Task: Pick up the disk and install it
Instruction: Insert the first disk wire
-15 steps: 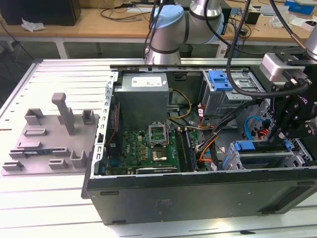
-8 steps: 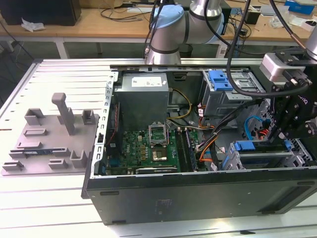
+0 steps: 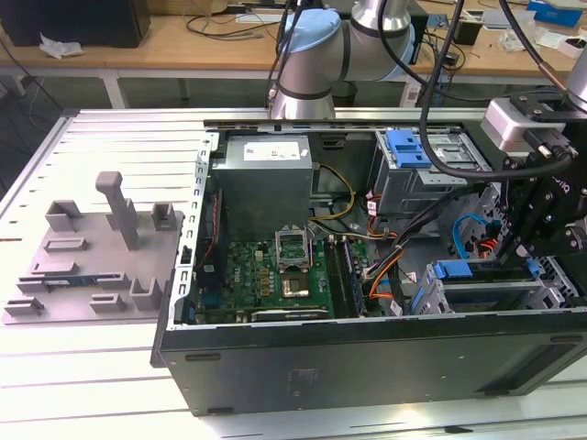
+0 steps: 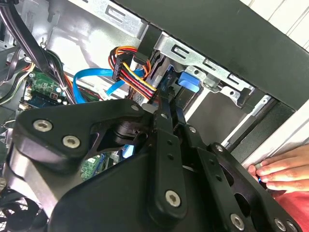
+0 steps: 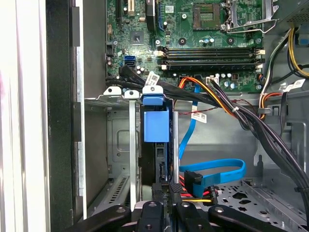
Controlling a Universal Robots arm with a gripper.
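Observation:
The disk (image 5: 162,157) stands edge-on in the metal drive bay (image 5: 118,145) of the open computer case. Its dark edge runs toward me and its blue carrier bracket (image 5: 156,124) is at the far end. In the exterior view the disk (image 3: 481,275) lies in the bay at the case's lower right, with blue carrier ends on both sides. My gripper (image 5: 166,191) sits at the near end with its fingers close together on the disk's edge. In the second wrist view the gripper (image 4: 170,104) points at the blue carrier (image 4: 189,81). In the exterior view the gripper (image 3: 532,257) hangs over the bay.
A blue data cable (image 5: 217,171) and a red-yellow power connector (image 4: 128,72) lie close beside the bay. The green motherboard (image 3: 275,266), the grey power-supply box (image 3: 266,179) and an upper cage with a blue latch (image 3: 408,147) share the case. A person's hand (image 4: 280,171) rests outside the case wall.

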